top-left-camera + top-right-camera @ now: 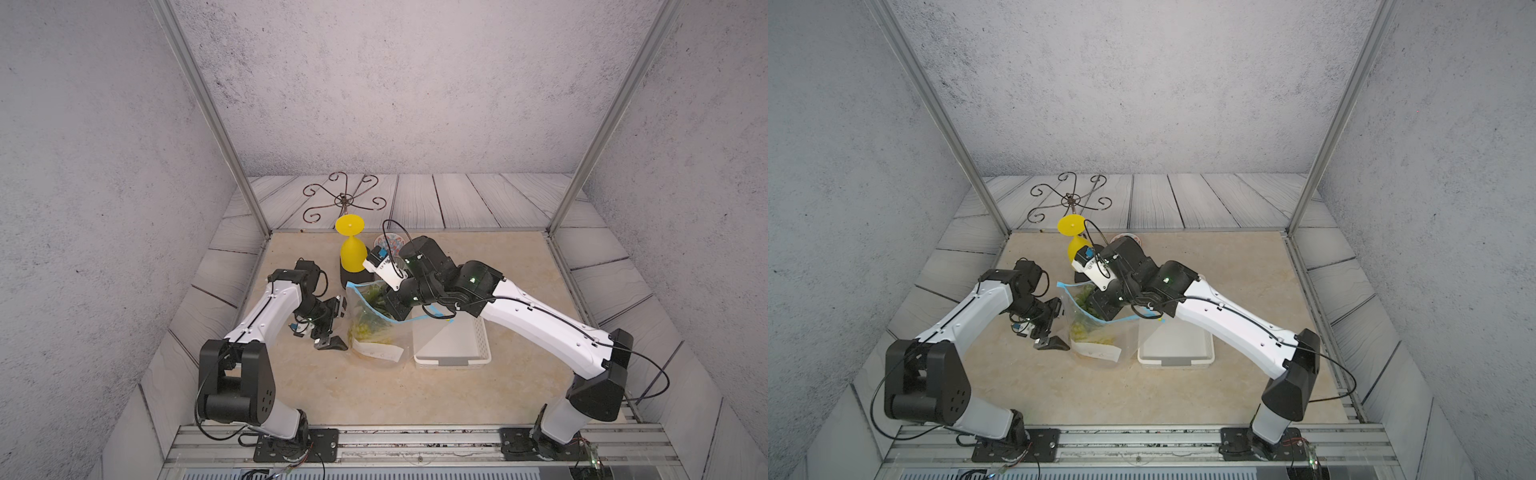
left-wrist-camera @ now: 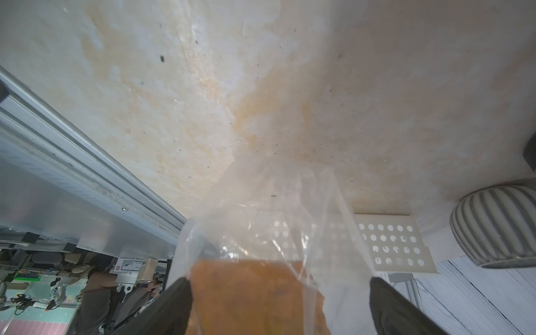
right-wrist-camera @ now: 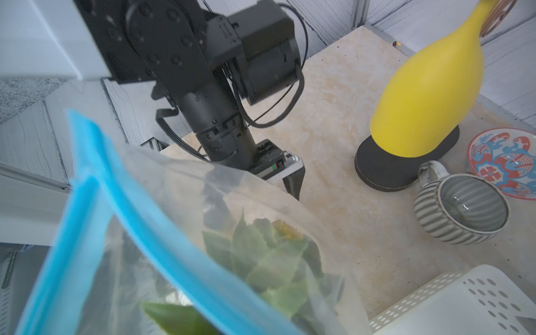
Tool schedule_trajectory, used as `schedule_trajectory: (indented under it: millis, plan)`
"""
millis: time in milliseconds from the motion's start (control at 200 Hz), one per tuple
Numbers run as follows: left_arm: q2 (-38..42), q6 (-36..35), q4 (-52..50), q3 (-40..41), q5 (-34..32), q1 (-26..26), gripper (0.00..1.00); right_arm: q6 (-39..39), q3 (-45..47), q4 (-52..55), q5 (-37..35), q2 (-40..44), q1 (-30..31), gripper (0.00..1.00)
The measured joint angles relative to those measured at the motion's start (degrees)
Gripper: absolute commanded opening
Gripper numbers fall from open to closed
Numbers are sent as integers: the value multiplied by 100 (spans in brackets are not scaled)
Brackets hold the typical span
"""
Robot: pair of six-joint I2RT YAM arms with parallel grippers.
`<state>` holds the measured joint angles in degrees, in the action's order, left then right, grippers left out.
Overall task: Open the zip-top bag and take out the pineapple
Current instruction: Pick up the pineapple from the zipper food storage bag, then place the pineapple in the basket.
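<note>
Beige counter (image 1: 332, 395), centre: right jaws pinch the pineapple's leaves inside the zip-top bag (image 1: 374, 336). Left jaws gape wide beside the bagged pineapple (image 2: 255, 295).

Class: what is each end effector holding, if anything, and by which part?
Right end effector: the pineapple, by its green leaves. Left end effector: nothing; it stands open astride the pineapple through the bag's lower end.
</note>
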<state>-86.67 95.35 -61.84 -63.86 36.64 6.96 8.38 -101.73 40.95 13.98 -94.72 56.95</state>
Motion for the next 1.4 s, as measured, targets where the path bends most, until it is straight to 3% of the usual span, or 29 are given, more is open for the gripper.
schedule_trajectory:
  millis: [120,185,220,1091,1401]
  plan:
    - [4,111,227,264,-44,107,50,31,-57,2,15,0,-2,0]
    - [-15,131,306,332,-101,136,21,44,-111,4,20,0,-2,0]
    - [-42,122,348,341,-118,140,0,46,-166,35,20,0,-2,0]
    - [-509,-496,-144,-269,-1622,94,0,55,-2426,1097,-568,-11,-52,0]
    - [-765,-535,-256,-809,-1864,140,0,323,-2579,1054,-579,-9,-138,0]
